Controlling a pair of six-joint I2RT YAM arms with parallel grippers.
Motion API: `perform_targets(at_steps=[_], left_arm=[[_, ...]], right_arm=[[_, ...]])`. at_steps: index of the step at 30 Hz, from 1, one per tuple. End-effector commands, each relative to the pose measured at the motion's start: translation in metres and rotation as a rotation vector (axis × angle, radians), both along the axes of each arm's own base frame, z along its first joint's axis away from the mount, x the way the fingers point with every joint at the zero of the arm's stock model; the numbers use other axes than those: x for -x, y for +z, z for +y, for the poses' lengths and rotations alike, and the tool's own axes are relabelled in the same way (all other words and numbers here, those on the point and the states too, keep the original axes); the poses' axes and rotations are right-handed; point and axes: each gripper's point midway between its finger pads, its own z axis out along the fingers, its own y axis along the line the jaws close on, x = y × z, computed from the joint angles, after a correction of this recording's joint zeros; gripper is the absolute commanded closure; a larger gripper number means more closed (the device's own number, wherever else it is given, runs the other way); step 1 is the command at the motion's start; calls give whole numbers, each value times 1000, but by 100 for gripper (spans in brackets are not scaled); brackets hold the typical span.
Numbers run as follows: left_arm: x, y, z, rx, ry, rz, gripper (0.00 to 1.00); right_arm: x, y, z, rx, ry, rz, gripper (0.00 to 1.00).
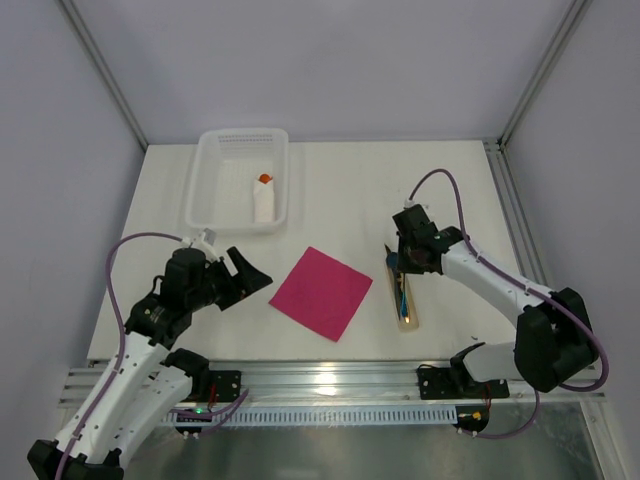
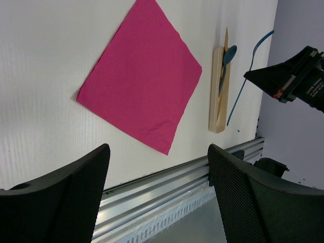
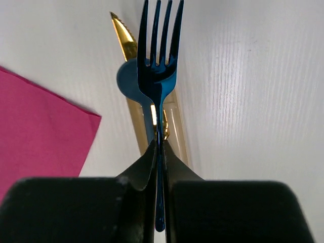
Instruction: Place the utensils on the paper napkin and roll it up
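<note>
White surface (image 1: 450,190), grey walls around it. Blue fork (image 3: 159,66) is pinched by the handle in the right claw (image 3: 159,152), jaws closed tight on it, fork broad face to the wrist camera with its tines pointing out past the fingertips. Under the tines: blue spoon (image 3: 129,78) and yellow-orange knife (image 3: 126,40), both lying on the beige strip (image 2: 218,96). Strip sits just right of the pink napkin (image 1: 322,293), not touching it. Napkin lies flat mid-surface, turned like a diamond. Left claw (image 2: 158,152) hangs wide open, holding nothing, left of the napkin and facing it. White basket (image 1: 205,185) sits at the far side of the surface. White roll (image 1: 264,205) with an orange tip lies inside it.
</note>
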Motion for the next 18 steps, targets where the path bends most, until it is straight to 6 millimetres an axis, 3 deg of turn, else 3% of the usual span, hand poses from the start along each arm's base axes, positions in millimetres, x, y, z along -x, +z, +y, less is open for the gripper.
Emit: perform_targets(at_steps=[1, 5, 7, 8, 9, 11, 12, 18], left_arm=[[-5, 4, -4, 23, -10, -22, 21], [-6, 4, -2, 17, 3, -22, 23], [-7, 4, 0, 11, 19, -23, 23], [-7, 3, 2, 8, 29, -18, 23], [-7, 3, 4, 1, 42, -17, 22], [-7, 2, 9, -15, 69, -11, 22], [-6, 2, 11, -20, 79, -7, 21], [-2, 6, 23, -49, 123, -24, 20]], right_arm=[[-13, 32, 10, 14, 25, -81, 96], [-15, 42, 42, 9, 79, -83, 96], [-20, 54, 67, -8, 122, -103, 96], [-19, 45, 76, 7, 131, -74, 96], [-20, 54, 96, -11, 165, -92, 96], [-19, 51, 115, -10, 194, -80, 96], [-20, 48, 135, -9, 220, -72, 96], [-21, 33, 195, 33, 299, -30, 96]])
